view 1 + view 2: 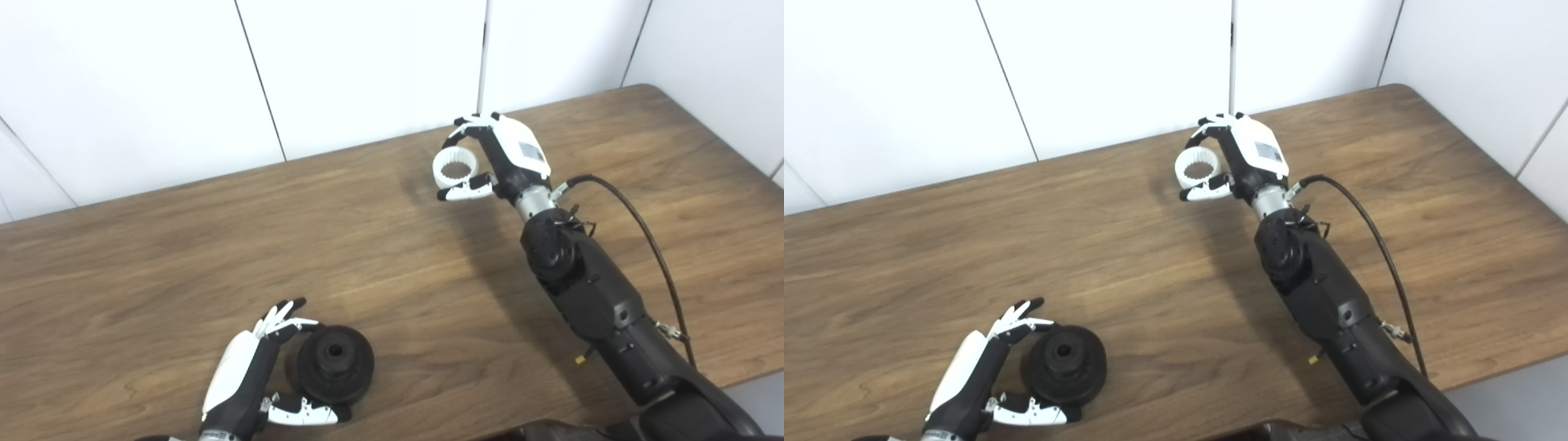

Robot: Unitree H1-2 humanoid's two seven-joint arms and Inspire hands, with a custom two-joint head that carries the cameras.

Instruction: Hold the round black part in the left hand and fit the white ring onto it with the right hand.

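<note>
- Black part (335, 364), round and stepped like a pulley, sits low on the wooden table (153, 245) at about 7 o'clock in the scene. Its bored hub faces up and slightly toward the camera, so its axis runs near vertical, tilted a little.
- Left hand (254, 380) cups it, fingers at the far rim and thumb at the near rim. Contact looks light; whether it truly grips or has lifted it, I cannot tell.
- Right hand (496, 160) is closed on the white ring (455, 168), pinching it between fingers and thumb at about 1 o'clock, well apart from the black part.
- White ring shows a toothed inner wall; its opening faces up toward the camera, axis roughly vertical.
- Step in hand, by my reading: both pieces taken, joining not yet begun.
- Next move calls for carrying the ring toward 7 o'clock, aligning both axes over the hub, then pressing down.
</note>
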